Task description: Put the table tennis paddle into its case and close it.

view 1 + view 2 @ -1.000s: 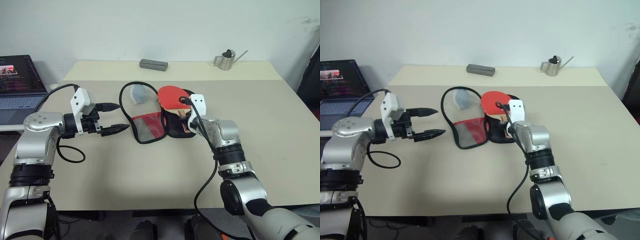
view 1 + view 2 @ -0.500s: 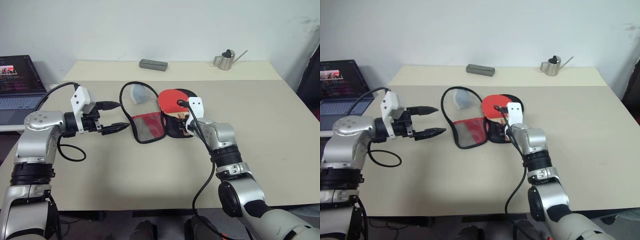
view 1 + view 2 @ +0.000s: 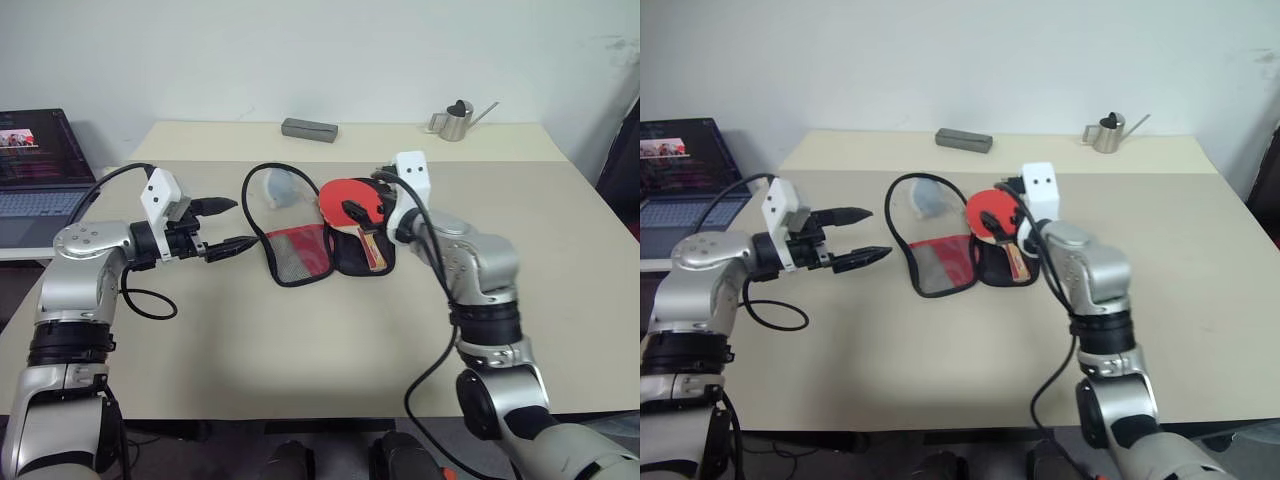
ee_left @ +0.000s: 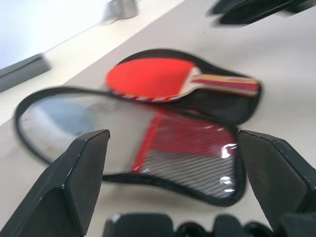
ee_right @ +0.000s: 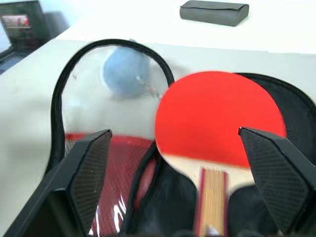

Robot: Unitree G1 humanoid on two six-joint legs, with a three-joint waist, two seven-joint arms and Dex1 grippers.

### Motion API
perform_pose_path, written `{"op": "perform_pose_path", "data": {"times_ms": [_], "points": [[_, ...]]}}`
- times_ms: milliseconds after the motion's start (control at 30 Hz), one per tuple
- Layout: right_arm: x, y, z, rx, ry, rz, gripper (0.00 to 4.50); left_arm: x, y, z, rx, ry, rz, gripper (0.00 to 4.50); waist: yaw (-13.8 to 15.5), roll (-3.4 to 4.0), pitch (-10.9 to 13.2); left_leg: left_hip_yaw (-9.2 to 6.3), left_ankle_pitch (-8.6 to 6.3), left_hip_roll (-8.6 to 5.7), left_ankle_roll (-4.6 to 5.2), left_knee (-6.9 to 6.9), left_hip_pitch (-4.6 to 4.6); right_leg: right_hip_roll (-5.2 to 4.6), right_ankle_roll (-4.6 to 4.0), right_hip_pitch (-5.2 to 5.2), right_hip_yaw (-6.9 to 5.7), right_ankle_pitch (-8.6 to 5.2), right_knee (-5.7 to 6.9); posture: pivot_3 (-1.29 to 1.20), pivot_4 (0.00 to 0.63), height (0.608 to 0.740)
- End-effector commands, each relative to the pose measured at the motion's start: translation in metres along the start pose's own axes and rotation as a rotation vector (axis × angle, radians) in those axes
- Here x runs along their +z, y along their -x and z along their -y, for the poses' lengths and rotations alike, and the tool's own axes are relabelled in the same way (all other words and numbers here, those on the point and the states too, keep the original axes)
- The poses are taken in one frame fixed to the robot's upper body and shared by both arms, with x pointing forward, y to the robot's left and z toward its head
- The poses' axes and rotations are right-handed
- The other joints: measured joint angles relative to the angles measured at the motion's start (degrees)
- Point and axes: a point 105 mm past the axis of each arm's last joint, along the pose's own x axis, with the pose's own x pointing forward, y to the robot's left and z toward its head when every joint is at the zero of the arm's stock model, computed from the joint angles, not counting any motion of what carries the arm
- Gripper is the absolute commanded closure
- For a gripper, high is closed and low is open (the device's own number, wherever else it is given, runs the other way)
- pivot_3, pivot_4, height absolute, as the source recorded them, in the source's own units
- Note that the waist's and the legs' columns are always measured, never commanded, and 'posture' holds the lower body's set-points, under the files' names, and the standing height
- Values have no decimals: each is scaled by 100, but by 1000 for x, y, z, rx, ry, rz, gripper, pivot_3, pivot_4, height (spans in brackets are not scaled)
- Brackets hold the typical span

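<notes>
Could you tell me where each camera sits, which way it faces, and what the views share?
Eye views: on the head, looking forward and down at the table; both arms show, left gripper and right gripper open.
Left wrist view: along its fingers at the open case from the side.
Right wrist view: along its fingers at the paddle.
All share paddle and case.

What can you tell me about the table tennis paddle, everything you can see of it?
The table tennis paddle has a round red rubber face and a short handle striped in wood, red and black. It lies flat, face up, on the black half of the open case, handle pointing toward the robot. Its head partly overhangs the case's rim toward the clear flap. Nothing grips it: the right gripper hovers open just above it.
</notes>
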Motion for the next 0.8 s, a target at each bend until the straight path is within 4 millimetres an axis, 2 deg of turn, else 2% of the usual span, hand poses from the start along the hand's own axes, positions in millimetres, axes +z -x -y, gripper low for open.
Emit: {"op": "perform_pose_path", "data": {"times_ms": [33, 233, 400, 633, 800], "points": [[10, 24, 5, 68, 130, 48, 19, 10, 10, -20, 93, -57, 11, 0, 11, 0, 0, 1, 0, 0, 0, 0, 0, 0, 0, -1, -1, 0, 0, 0, 150, 740], [-10, 50, 21, 166, 333, -32, 19, -5, 17, -31, 136, -45, -39, 0, -21, 0, 0, 8, 0, 2, 1, 0, 1, 3, 1, -1, -3, -1, 0, 0, 150, 740], [-11, 62, 25, 219, 346, -48, 19, -20, 23, -37, 175, -47, -88, 0, -30, -1, 0, 10, 0, 3, 1, 1, 2, 4, 1, -1, -1, -1, 1, 0, 150, 740], [-2, 68, 8, 333, 265, -29, 19, -50, 29, -46, 260, -52, -214, 0, 5, -1, 0, 8, -1, 2, 1, 6, 1, 1, 1, 1, -2, -1, 1, 0, 150, 740], [-1, 66, 3, 338, 265, -25, 19, -61, 20, -51, 298, -63, -255, 0, 60, -2, 0, 4, -1, 2, 1, 8, 0, 0, 1, 2, -5, 0, 1, 0, 150, 740]]}}
